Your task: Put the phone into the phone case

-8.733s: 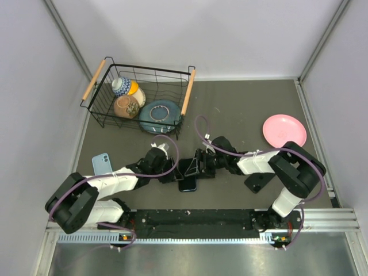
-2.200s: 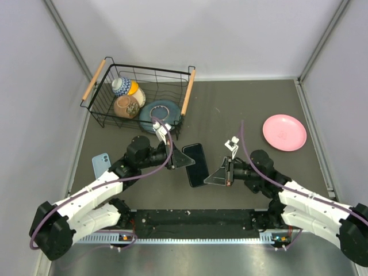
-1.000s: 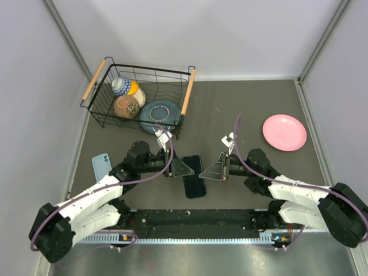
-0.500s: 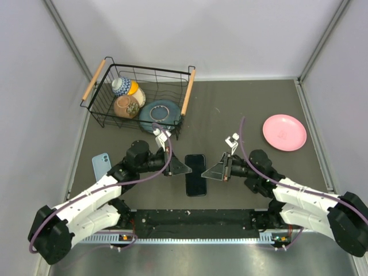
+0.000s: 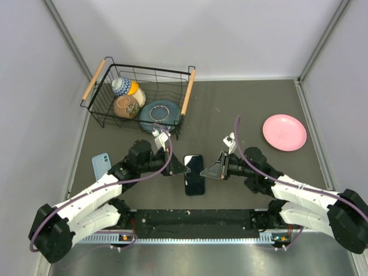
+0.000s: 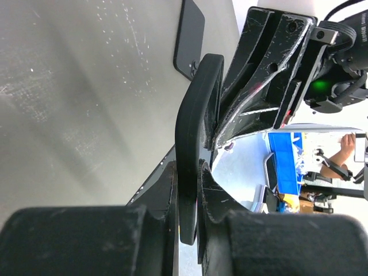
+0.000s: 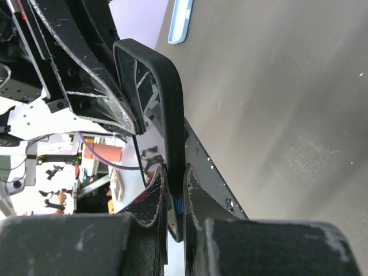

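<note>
Both hands are clamped on the phone [image 5: 194, 174]. Your left hand [image 5: 184, 169] pinches one long edge and your right hand [image 5: 206, 172] pinches the other, mid-bench [image 5: 230, 115] between the arms. A dark rubbery rim [image 7: 171, 86] frames its glossy face and is probably the case. Expect a stiff, light, slick slab with a soft lip. Grip the edges, not the glass.
</note>
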{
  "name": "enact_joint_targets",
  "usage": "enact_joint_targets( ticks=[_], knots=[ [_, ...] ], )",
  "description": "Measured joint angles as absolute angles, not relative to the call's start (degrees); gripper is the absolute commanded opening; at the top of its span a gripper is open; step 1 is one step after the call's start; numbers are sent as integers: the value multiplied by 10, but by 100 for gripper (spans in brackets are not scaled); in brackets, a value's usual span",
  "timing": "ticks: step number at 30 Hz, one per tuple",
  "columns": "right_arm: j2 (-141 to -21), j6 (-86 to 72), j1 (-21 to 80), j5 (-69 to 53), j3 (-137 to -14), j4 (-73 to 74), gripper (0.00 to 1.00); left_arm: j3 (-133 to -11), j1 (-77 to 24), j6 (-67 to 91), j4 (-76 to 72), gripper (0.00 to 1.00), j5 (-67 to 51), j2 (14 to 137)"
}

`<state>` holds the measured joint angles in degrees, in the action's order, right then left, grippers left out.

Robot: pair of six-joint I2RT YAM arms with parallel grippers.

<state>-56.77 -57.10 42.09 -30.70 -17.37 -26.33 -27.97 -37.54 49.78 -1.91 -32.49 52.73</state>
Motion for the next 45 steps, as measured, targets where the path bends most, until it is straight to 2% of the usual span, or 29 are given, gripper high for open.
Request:
enact_joint_targets(
  ticks=[2,4,6,7,8,11,17,31,37,42,45],
  knots=[
    [-569,-564,423,-299,-182,-246,0,-282,-376,497,-10,17,-316,526],
    [-570,-554,425,-293,-191,-228,0,-289,-376,495,6,50,-303,524],
    [-569,-546,427,-289,-203,-216,0,-298,-378,486,37,59,-276,522],
    [-568,-540,428,-283,-209,-206,0,-301,-378,479,52,67,-261,521],
    [-566,-535,429,-277,-215,-194,0,-302,-377,476,70,80,-243,519],
    [-552,-519,427,-261,-219,-157,0,-303,-376,465,118,96,-198,505],
    [-560,-490,403,-254,-223,-91,0,-305,-376,454,173,99,-120,464],
    [-735,-429,305,-252,-300,-36,0,-321,-376,407,241,97,-35,435],
    [-768,-419,282,-251,-301,-21,11,-321,-376,404,255,97,-4,424],
    [-781,-416,269,-256,-302,-21,14,-321,-376,405,267,98,25,421],
    [-789,-415,262,-257,-302,-18,22,-321,-376,408,276,99,44,421]
  ],
)
